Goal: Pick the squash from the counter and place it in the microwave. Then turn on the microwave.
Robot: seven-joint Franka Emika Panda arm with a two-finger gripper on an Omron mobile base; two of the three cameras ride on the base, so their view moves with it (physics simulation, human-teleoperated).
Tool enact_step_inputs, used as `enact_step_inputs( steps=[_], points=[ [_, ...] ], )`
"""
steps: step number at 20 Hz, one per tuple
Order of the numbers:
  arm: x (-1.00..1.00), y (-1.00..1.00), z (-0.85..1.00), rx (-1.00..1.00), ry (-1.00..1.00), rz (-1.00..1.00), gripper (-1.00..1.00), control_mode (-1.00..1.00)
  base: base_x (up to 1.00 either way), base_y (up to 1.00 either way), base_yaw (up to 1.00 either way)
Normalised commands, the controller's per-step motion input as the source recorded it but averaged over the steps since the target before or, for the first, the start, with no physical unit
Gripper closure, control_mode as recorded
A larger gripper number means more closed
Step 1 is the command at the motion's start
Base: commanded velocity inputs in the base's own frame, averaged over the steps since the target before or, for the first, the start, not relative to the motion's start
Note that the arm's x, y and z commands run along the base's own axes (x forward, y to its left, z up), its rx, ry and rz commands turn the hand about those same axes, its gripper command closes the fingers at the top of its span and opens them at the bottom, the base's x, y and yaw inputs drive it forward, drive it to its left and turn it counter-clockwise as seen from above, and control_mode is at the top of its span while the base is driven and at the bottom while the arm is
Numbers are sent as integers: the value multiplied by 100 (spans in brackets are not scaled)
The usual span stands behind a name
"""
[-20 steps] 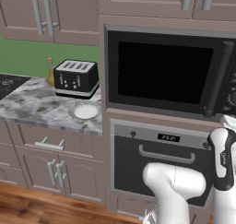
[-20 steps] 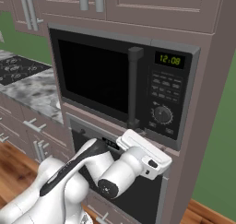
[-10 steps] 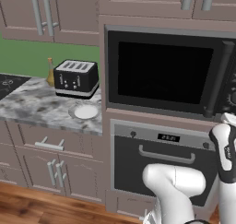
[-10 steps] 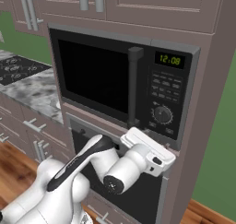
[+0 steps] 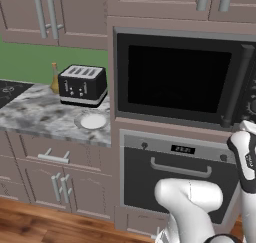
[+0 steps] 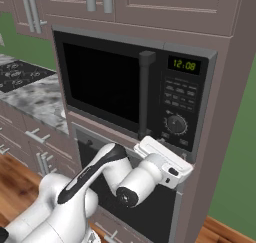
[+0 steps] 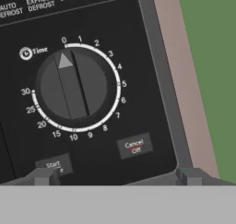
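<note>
One microwave (image 6: 125, 87), one oven (image 5: 175, 179), one toaster (image 5: 82, 84), one plate (image 5: 93, 121), one bottle (image 5: 54, 77).

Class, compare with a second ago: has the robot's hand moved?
Yes. The gripper has crept right and slightly up, nearer the microwave control panel's lower corner.

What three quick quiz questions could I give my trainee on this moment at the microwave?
1. True or false: the microwave door is shut.
2. In the hand view, which marking does the timer knob pointer sit nearest: A) 0, B) 5, C) 15?
3. What stands on the counter directly behind the white plate?

Key:
1. True; the black glass door sits closed, with its vertical handle beside the panel.
2. A.
3. The black toaster, with an amber bottle to its left.
</note>
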Motion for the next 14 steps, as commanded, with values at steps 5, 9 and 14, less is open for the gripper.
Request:
enact_step_inputs(
  steps=[5,9,14],
  points=[
    [9,-2,0,0,0,0,-100,-100,0,0,0],
    [11,-4,0,0,0,0,-100,-100,0,0,0],
    [7,-7,0,0,0,0,-100,-100,0,0,0]
  ],
)
